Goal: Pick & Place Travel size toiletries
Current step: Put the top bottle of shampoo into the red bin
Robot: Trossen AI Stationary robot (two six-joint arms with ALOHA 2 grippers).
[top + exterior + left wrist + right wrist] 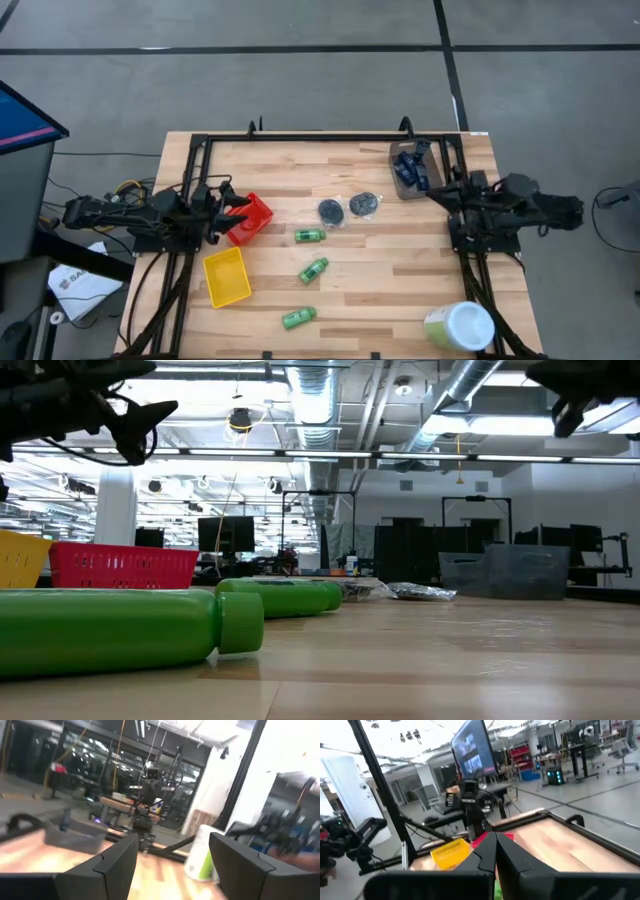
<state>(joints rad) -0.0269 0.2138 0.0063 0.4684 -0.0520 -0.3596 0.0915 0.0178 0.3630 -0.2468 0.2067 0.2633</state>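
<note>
Green bottle [110, 632] beside red bin [122, 567].

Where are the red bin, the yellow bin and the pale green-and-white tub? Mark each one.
red bin [262, 208]: high view, on its right-hand rim.
yellow bin [226, 276]: high view, on its bare floor.
pale green-and-white tub [467, 324]: high view, on its white lid.

Industrial robotics lab: exposed ceiling ducts [318, 405], monitors [224, 533] on workbenches, concrete floor [300, 90], framed wooden table [380, 260].
</note>
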